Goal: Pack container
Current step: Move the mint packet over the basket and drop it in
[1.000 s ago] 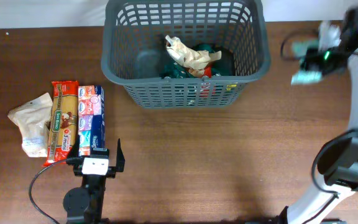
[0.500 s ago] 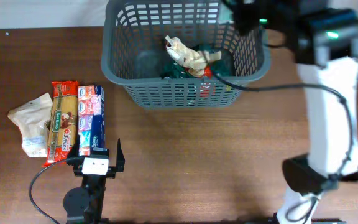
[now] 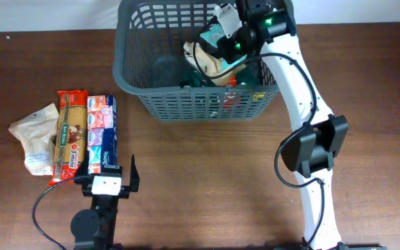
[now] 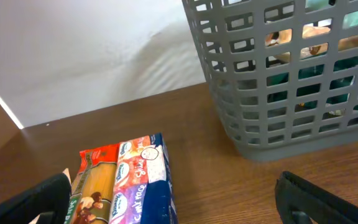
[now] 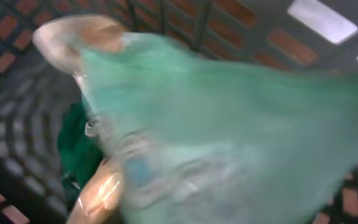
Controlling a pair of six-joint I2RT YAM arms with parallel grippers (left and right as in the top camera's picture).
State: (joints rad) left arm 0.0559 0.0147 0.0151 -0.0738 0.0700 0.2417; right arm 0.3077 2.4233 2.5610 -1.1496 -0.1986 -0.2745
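The container [image 3: 134, 83] is a dark grey lattice basket at the back of the table; it also shows in the left wrist view [image 4: 253, 93]. My right gripper [image 3: 231, 36] hangs over its inside, opening to let go of a pale green and white packet [image 3: 217, 31]. That packet fills the right wrist view [image 5: 229, 112] and hides the fingers there. Inside the basket lie a beige crumpled packet [image 3: 210, 61] and dark green packets [image 3: 200, 78]. My left gripper [image 3: 107, 169] is open and empty near the front edge, with fingers [image 4: 42, 196] apart.
Left of the basket, three packets lie side by side on the table: a white bag [image 3: 37, 135], a red pasta packet [image 3: 70, 135] and a blue and pink packet [image 3: 101, 132]. The last two lie just ahead of the left gripper [image 4: 142, 174].
My right arm has swung from the far right of the table to over the basket, carrying the pale green packet. The left arm has not moved.
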